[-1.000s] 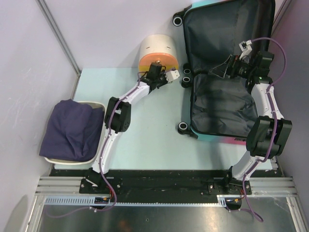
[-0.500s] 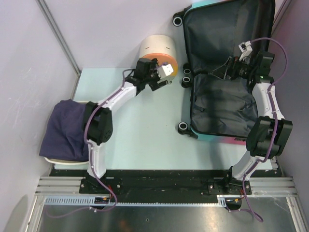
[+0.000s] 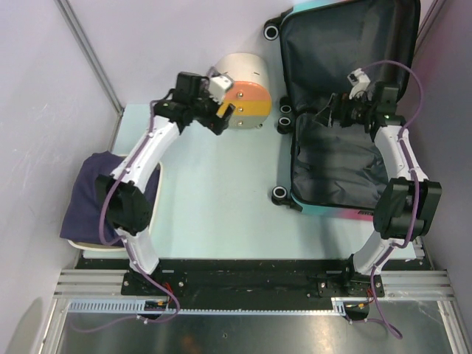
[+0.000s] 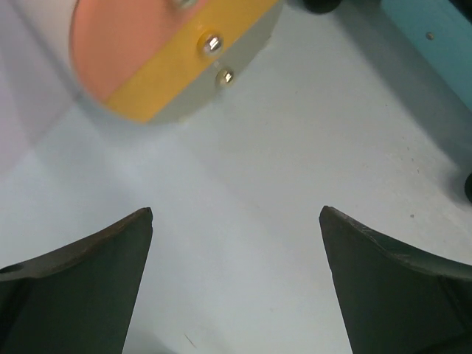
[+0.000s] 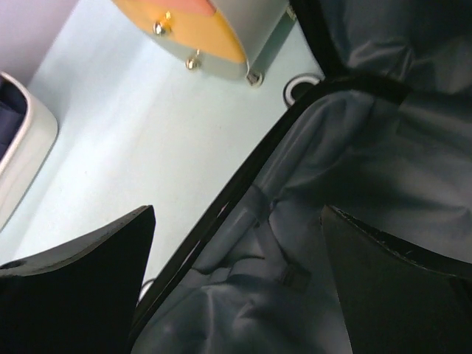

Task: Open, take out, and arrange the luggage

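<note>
Swung leftward, the left claw gapes beside the smooth cylindrical box.

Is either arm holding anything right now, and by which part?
Nothing is held. The left gripper hangs open over the table near the cylindrical drawer box; the right gripper hangs open above the grey lining of the open suitcase.

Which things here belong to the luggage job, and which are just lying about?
Job: open suitcase, dark lining showing.
Lying about, or perhaps already taken out: cream round drawer box; dark blue cloth in white bin.
</note>
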Action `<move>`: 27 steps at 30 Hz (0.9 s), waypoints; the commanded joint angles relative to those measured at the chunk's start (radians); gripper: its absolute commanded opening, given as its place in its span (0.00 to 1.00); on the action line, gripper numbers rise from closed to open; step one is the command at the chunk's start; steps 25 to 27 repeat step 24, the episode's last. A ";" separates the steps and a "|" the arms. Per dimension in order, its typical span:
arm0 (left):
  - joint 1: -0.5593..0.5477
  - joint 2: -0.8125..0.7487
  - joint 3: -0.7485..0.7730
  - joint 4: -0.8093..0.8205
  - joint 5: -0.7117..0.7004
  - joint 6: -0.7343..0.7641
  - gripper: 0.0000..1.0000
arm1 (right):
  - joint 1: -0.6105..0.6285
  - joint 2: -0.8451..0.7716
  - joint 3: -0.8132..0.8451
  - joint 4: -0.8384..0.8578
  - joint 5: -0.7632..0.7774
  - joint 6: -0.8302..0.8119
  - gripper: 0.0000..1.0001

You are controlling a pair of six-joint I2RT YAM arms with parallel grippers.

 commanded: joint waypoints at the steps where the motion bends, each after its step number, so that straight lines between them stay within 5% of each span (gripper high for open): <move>1: 0.105 -0.103 -0.051 -0.116 0.125 -0.204 1.00 | 0.061 -0.025 -0.013 -0.147 0.117 -0.088 1.00; 6: 0.206 -0.156 -0.183 -0.119 0.227 -0.321 1.00 | 0.158 -0.058 -0.070 -0.234 0.422 -0.110 1.00; 10: 0.294 -0.189 -0.310 -0.112 0.233 -0.410 1.00 | 0.225 -0.161 -0.156 -0.253 0.461 -0.153 1.00; 27: 0.265 -0.380 -0.550 0.045 0.130 -0.372 1.00 | 0.193 -0.433 -0.323 -0.269 0.526 -0.199 1.00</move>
